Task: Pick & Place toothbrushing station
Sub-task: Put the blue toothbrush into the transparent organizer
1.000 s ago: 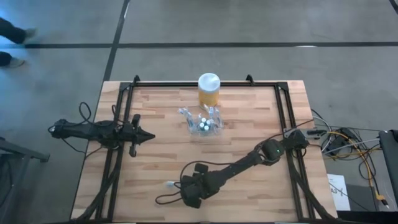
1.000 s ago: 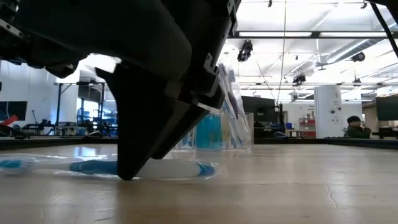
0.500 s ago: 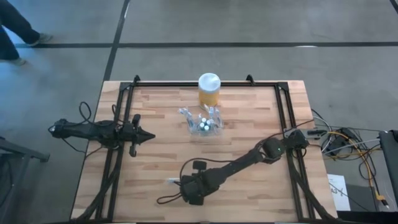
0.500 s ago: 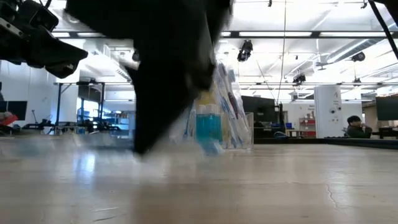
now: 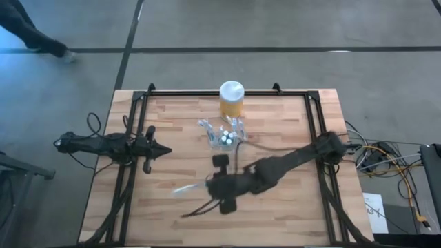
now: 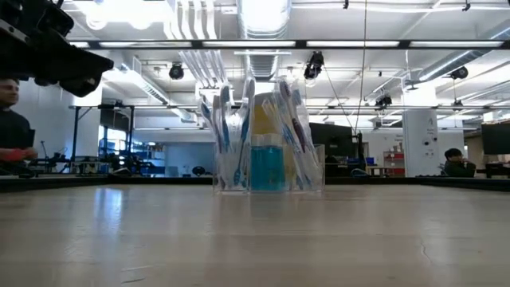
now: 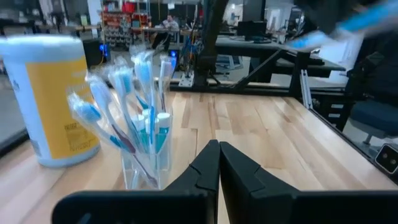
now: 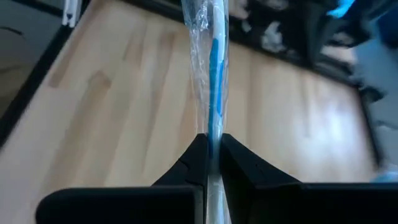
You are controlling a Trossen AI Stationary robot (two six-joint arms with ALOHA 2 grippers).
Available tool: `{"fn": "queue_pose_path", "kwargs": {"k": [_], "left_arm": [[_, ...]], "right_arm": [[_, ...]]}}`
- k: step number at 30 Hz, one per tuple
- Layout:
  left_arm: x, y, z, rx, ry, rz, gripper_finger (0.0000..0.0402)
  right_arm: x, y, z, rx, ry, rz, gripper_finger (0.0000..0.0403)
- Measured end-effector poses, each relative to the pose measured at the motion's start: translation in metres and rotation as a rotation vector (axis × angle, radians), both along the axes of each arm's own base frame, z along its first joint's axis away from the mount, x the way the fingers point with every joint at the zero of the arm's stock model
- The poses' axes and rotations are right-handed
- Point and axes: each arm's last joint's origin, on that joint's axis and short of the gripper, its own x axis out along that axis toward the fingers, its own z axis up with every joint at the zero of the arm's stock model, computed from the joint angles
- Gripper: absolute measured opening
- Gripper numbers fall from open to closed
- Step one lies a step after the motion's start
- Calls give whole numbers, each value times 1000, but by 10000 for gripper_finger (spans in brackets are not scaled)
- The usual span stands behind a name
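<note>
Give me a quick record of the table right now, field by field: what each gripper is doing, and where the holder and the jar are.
right gripper: shut on a wrapped toothbrush, lifted off the table's near middle
left gripper: shut, holding nothing, waiting at the table's left side
clear holder: upright near the table's far middle, wrapped toothbrushes standing in it
yellow jar: upright with its white lid on, just behind the holder
table: wooden
</note>
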Motion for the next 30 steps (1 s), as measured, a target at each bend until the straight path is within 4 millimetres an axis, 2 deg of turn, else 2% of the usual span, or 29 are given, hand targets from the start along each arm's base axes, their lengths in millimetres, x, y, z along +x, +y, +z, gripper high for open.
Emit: {"fn": "queue_pose_path", "kwargs": {"k": [4,9,11,16,23,30], "left_arm": [[0,0,4,66,-43,1,14],[0,2,12,82,-116,81,29],[1,2,14,101,-134,84,46],[4,2,22,99,-199,110,105],[17,2,31,156,-267,152,183],[34,-1,42,162,-272,141,240]], "right_arm": [[-16,-37,2,-25,-69,-12,18],[-28,-78,-8,123,-399,170,18],[-33,-93,-22,149,-489,187,18],[-33,-125,-67,141,-594,106,18],[-25,-144,-101,208,-758,41,18],[-8,-142,-101,213,-789,45,18]]}}
